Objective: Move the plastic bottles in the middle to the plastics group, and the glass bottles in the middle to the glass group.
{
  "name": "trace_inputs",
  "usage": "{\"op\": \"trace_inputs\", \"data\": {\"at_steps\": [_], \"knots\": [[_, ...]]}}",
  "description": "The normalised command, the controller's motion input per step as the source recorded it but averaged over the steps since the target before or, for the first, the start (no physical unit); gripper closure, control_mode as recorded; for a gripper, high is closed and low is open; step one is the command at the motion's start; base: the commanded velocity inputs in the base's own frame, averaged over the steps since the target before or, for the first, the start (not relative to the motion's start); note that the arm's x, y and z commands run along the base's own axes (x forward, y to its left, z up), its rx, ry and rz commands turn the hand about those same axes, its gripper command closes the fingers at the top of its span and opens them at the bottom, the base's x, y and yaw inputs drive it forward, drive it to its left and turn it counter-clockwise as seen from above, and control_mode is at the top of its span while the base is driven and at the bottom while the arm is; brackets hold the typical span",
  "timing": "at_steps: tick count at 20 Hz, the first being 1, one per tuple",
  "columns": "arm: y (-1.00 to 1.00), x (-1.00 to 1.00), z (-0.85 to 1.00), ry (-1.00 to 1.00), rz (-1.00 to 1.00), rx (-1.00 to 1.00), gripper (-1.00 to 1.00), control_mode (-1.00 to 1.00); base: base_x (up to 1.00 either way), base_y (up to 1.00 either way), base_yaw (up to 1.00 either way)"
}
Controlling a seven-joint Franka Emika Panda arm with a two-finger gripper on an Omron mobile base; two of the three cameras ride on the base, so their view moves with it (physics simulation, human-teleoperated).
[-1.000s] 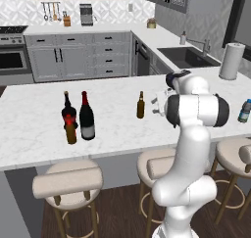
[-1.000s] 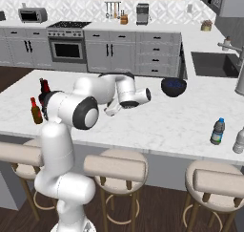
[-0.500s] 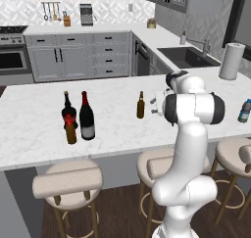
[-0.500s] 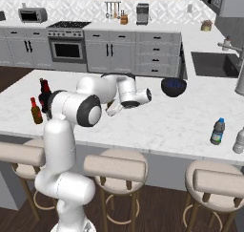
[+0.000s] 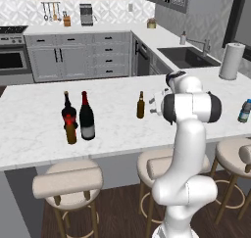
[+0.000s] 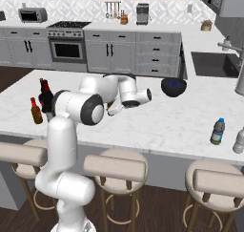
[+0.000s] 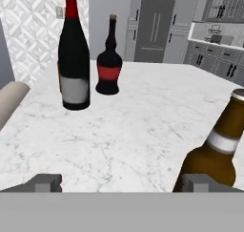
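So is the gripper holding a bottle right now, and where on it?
Nothing is held. The gripper is open, with the beer bottle beside its right fingertip, not between the fingertips.

Glossy black glass of a wine bottle (image 7: 74, 59), capped in red foil with a matt pale paper label, stands on a polished white marble counter (image 7: 128, 131). Nearby, a shiny dark red-labelled bottle (image 7: 109, 64) and a smooth, olive-brown glass beer bottle (image 7: 217, 150).
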Motion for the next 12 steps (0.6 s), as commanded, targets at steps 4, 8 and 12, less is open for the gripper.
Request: {"op": "trace_inputs", "data": {"at_steps": [4, 8, 12], "knots": [[0.04, 0.07, -0.07, 0.00, 0.00, 0.00, -1.00, -1.00, 0.00, 0.00, 0.00], [0.05, 0.13, -0.08, 0.00, -0.01, 0.00, -1.00, -1.00, 0.00, 0.00, 0.00], [0.07, 0.12, -0.09, 0.00, -0.01, 0.00, -1.00, -1.00, 0.00, 0.00, 0.00]]}}
